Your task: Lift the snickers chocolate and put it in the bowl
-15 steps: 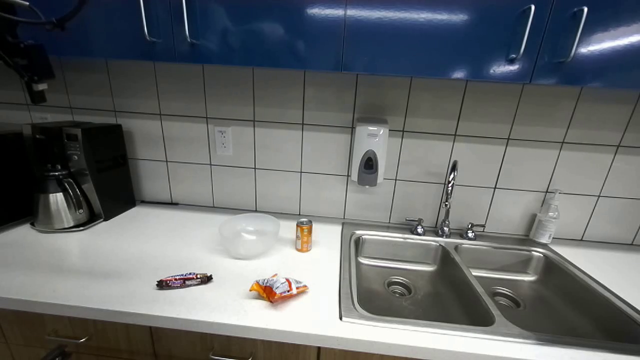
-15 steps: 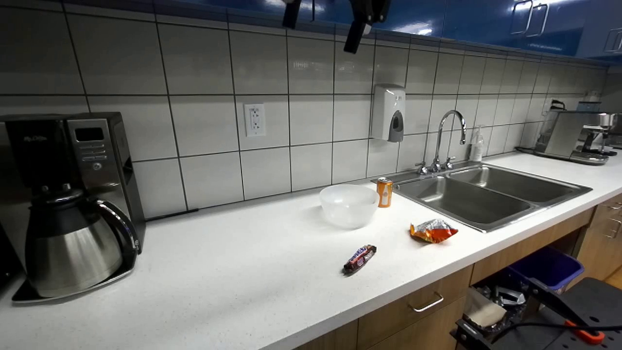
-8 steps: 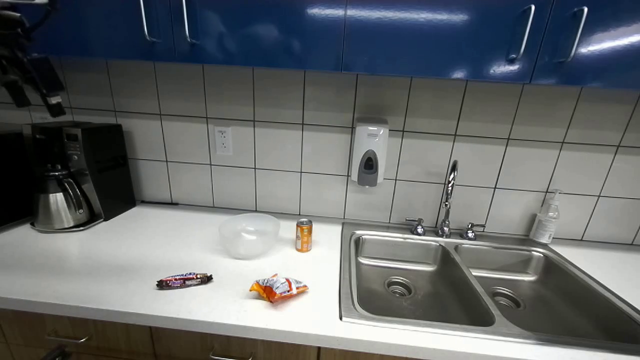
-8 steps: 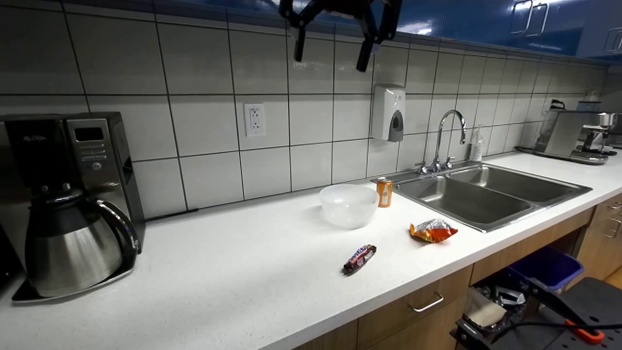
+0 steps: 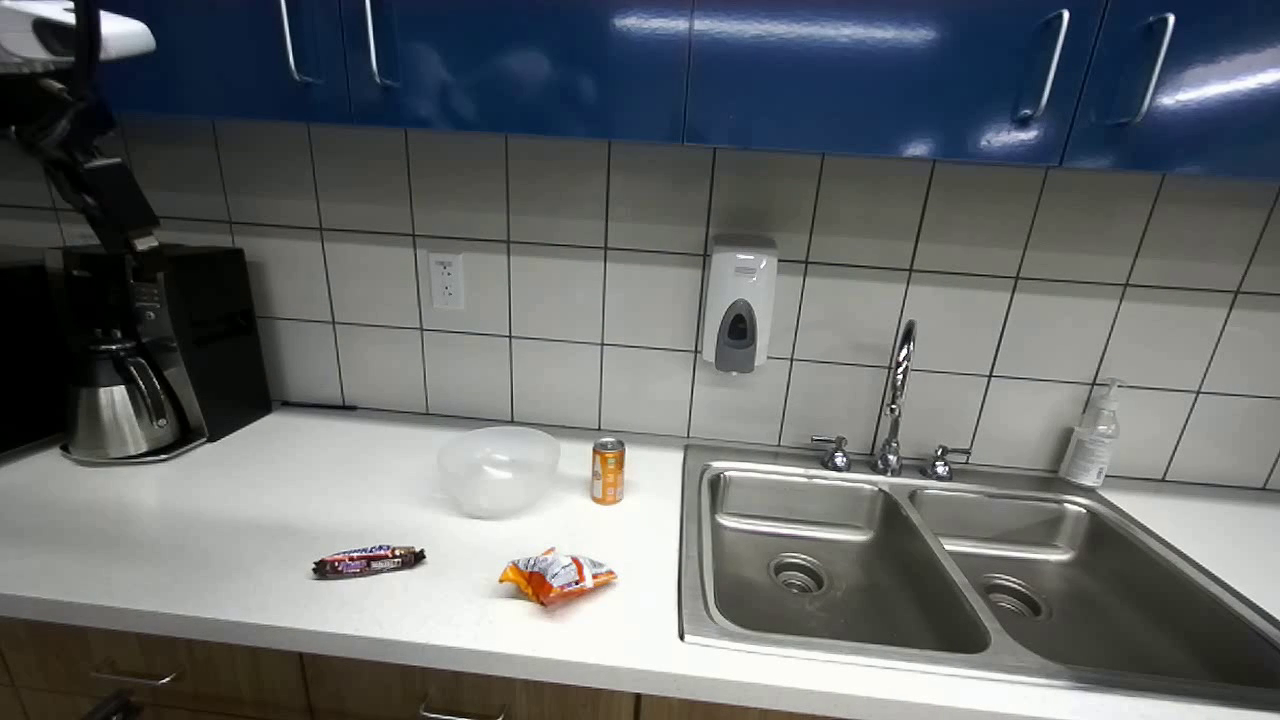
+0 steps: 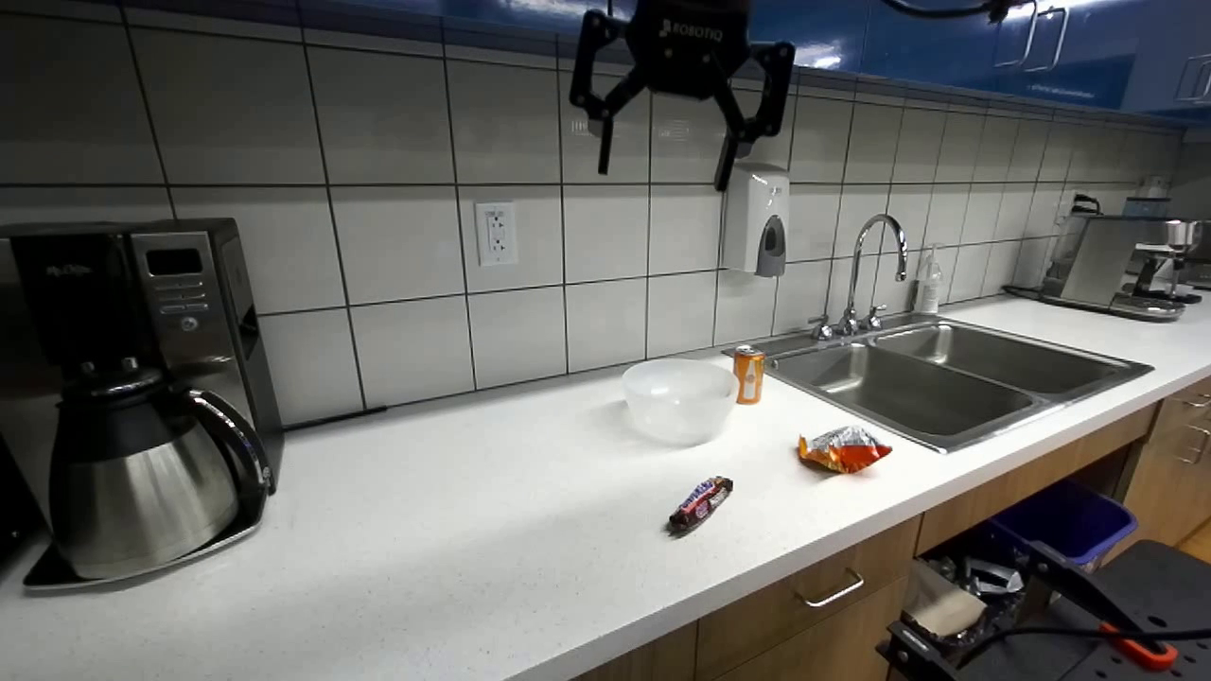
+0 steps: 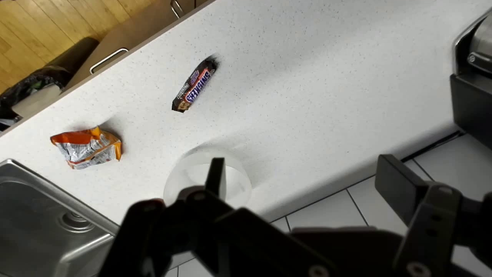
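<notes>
The hand (image 6: pixel 663 181) stands spread and unloaded above the surface (image 6: pixel 454 534), presumably to straddle the snickers chocolate (image 6: pixel 700 504), which lies there near the bowl (image 6: pixel 679 414), itself set mouth upward, apparently to receive it.

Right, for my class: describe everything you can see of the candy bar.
The candy bar is slim, dark brown and plastic-wrapped by its look, with crimped ends and SNICKERS in blue-purple on white beside a red stripe. No tear shows. It lies flat on the white counter, nearer the front edge than the bowl is. Only the counter touches it.
</notes>
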Tool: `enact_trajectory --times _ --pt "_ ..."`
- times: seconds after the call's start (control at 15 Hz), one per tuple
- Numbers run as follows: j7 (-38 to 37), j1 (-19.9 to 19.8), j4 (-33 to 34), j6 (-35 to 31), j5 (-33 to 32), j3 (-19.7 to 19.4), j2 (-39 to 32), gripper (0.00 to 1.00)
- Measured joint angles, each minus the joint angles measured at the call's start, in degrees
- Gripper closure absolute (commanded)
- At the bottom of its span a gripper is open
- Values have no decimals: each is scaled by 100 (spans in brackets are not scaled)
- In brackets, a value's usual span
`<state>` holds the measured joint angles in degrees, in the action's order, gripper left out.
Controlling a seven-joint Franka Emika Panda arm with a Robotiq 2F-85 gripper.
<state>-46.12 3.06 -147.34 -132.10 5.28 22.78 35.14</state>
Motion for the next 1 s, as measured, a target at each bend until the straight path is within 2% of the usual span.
enact_trajectory --times 0.33,1.0 --pt "-653 -180 -233 -326 -33 -18 -209 0" --pt "-2240 -417 -505 -461 -517 -25 -374 0"
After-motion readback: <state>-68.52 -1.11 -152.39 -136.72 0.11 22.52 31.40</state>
